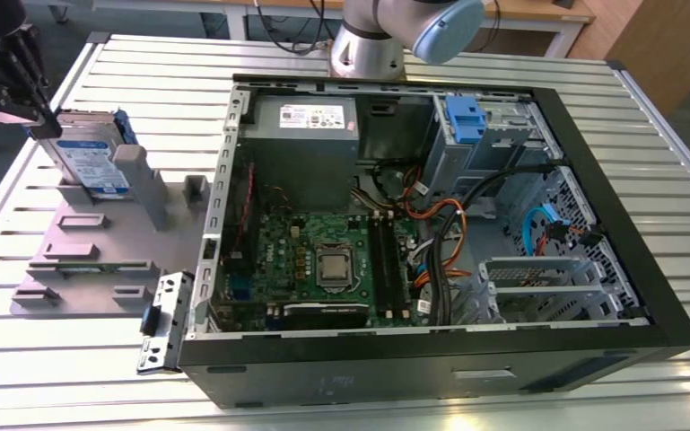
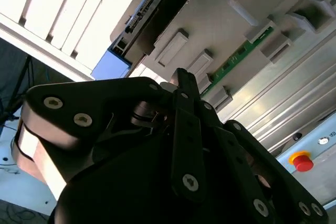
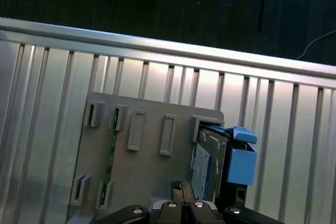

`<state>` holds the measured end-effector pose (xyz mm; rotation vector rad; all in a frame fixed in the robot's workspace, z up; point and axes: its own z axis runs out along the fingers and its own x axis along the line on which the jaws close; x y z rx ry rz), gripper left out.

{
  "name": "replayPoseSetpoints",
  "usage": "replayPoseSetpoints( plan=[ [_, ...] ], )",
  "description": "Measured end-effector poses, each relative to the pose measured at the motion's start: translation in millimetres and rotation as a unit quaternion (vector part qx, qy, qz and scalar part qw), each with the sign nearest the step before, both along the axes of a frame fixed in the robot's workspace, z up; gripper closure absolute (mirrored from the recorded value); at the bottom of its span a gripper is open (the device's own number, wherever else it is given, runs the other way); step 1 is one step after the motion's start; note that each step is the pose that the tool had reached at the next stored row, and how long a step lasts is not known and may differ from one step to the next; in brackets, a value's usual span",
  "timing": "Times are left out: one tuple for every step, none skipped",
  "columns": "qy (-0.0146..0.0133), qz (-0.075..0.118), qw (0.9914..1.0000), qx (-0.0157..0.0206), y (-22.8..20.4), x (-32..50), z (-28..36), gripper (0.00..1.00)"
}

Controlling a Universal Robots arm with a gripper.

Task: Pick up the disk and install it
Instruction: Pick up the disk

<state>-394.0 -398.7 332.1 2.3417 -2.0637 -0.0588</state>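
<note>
Just by gripper [image 1: 40,126], disk [image 1: 87,162] on end in holder [image 1: 93,244], long axis vertical; grip indiscernible.

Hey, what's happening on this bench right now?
The robot's gripper hangs close over the disk, which stands on edge in a grey holder on the slatted table. The disk is not yet in the open computer case, which lies beside the holder, towards the exterior view's right.

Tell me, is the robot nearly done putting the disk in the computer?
Not yet. Nothing looks done: the silver metal disk with its blue plastic frame stands upright in the grey plastic holder, outside the open black computer case. The pincer is close beside the disk. Lifting and fitting it are left.
</note>
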Motion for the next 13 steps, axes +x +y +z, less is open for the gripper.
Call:
replayPoseSetpoints(
  plan=[
    [0.0, -0.006, 0.99998, 0.0, 0.0, 0.0, -0.1, 0.89],
    [0.0, -0.011, 0.99994, 0.0, 0.0, 0.0, -0.1, 0.89],
    [0.0, -0.016, 0.99986, 0.0, 0.0, 0.0, -0.1, 0.89],
    [0.0, -0.022, 0.99976, 0.0, 0.0, 0.0, -0.2, 0.89],
    [0.0, -0.028, 0.99962, 0.0, 0.0, 0.0, -0.3, 0.89],
    [0.0, -0.034, 0.99943, 0.0, 0.0, 0.0, -0.3, 0.89],
    [0.0, -0.041, 0.99914, 0.0, 0.0, 0.0, -0.4, 0.89],
    [0.0, -0.05, 0.99875, 0.0, 0.0, 0.0, -0.5, 0.89],
    [0.0, -0.059, 0.99826, 0.0, 0.0, 0.0, -0.6, 0.89],
    [0.0, -0.068, 0.99769, 0.0, 0.0, 0.0, -0.7, 0.89],
    [0.0, -0.077, 0.99704, -0.0001, 0.0, 0.0, -0.8, 0.89],
    [0.0, -0.087, 0.99624, -0.0001, 0.0, 0.0, -1.0, 0.89],
    [0.0, -0.096, 0.99542, -0.0001, 0.0, 0.0, -1.1, 0.89]
  ],
)
